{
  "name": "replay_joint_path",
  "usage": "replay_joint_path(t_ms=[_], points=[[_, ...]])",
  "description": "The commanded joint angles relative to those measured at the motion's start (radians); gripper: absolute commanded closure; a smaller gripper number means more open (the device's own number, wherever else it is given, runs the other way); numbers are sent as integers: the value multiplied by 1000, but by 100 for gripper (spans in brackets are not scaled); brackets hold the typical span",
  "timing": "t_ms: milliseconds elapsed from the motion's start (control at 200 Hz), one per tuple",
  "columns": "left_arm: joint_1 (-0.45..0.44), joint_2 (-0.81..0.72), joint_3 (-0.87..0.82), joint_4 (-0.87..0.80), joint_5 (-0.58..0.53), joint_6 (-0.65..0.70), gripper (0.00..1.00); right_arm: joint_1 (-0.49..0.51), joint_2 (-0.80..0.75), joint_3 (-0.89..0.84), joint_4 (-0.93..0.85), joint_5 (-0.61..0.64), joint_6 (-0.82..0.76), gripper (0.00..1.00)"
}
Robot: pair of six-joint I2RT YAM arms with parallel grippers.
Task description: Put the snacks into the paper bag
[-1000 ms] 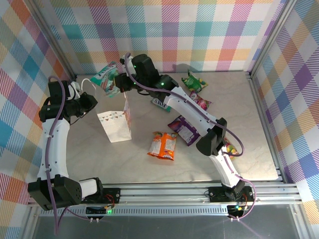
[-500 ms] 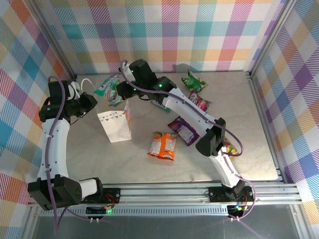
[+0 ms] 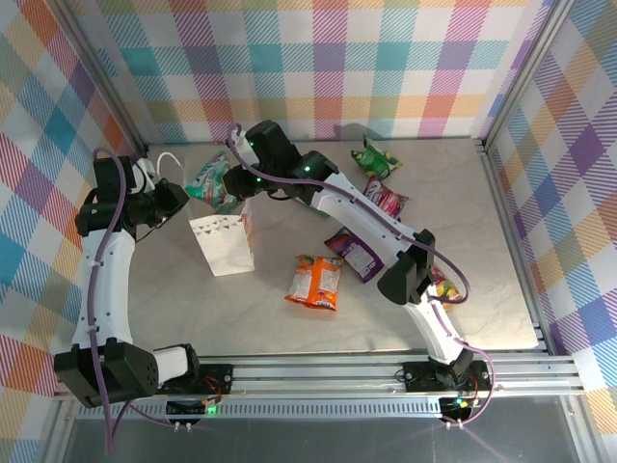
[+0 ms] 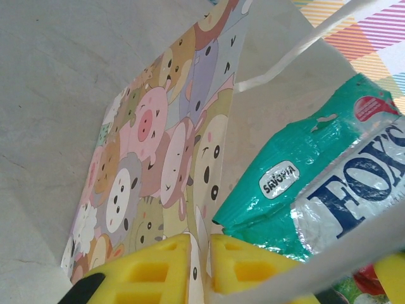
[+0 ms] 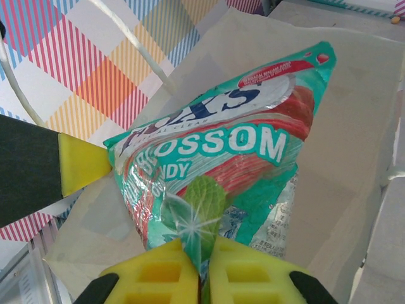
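At bag (image 3: 224, 249) mouth: pinching teal packet (image 5: 234, 171) by one edge with right gripper (image 5: 201, 269), pads almost together on the foil, packet partly inside the opening. Clamping bag rim with left gripper (image 4: 200, 263), pads narrow on paper wall. Lying loose on table (image 3: 463, 222) right of bag: orange (image 3: 316, 282), purple (image 3: 355, 253), pink (image 3: 388, 199), green (image 3: 374, 159) packets.

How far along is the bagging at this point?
Done: nothing visibly bagged yet; the paper bag's inside is mostly hidden. In hand: the left gripper pinches the bag's rim, and the right gripper holds the teal packet at the bag's mouth. Left: the green packet, pink packet, purple packet and orange packet lie on the table, plus another packet by the right arm.
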Motion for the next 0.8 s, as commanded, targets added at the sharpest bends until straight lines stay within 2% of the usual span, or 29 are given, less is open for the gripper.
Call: replay_joint_path(t_ms=[0, 200, 430, 650, 795], points=[[12, 12, -19, 29, 12, -7, 84, 5, 3, 10, 3, 7, -14, 86], [12, 15, -30, 35, 12, -9, 84, 5, 1, 14, -24, 26, -22, 80], [12, 12, -31, 34, 17, -14, 84, 4, -19, 20, -64, 18, -27, 79], [10, 15, -25, 30, 18, -17, 84, 6, -69, 5, -77, -66, -2, 78], [7, 22, -22, 35, 40, -22, 82, 14, -123, -38, -66, -93, 2, 73]])
